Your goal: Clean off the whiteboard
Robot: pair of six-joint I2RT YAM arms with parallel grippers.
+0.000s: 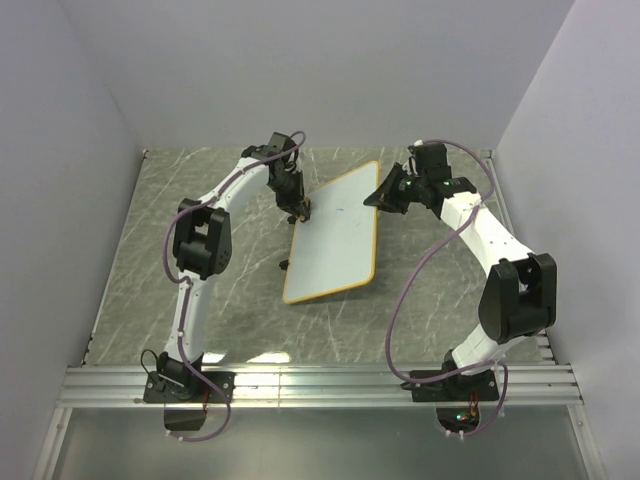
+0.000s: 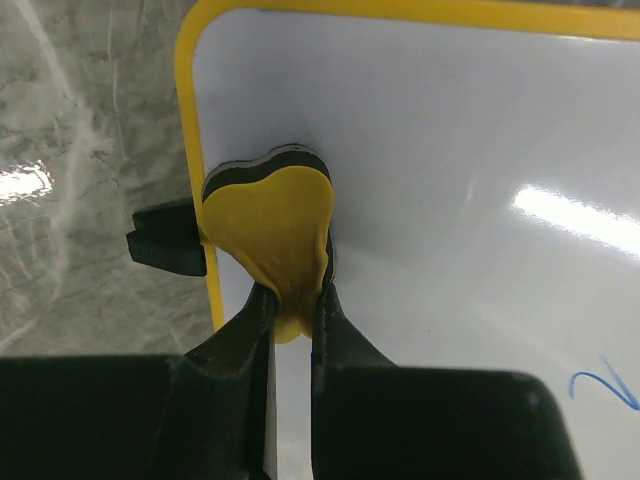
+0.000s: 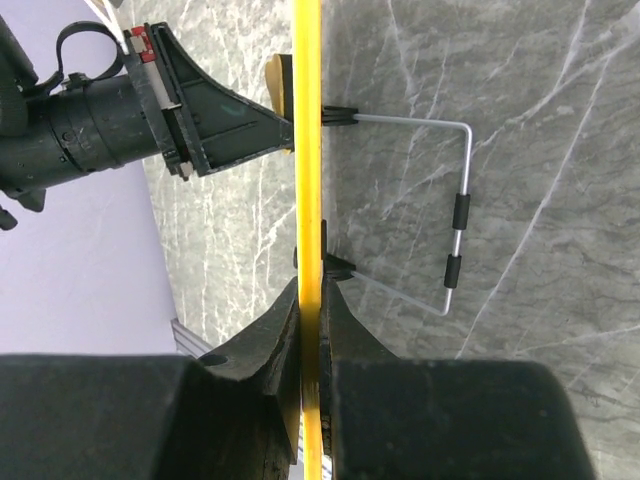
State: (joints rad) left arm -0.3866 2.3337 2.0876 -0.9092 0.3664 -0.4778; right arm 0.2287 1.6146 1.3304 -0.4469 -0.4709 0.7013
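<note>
The whiteboard (image 1: 335, 240) sits mid-bench (image 1: 150, 230) between the two arms. Its long axis runs diagonally, from the near left up to the far right, with the white face turned toward the overhead camera. The left gripper (image 2: 292, 300) has its jaws clamped on a yellow eraser (image 2: 270, 215), which is pressed against the board's face just inside the yellow rim, beside a black tab (image 2: 165, 240). The right gripper (image 3: 312, 290) has its jaws clamped on the board's rim at the far-right edge, seen edge-on from its wrist. A bent wire stand (image 3: 458, 225) juts from the board's back. A small blue mark (image 2: 605, 385) shows on the face.
</note>
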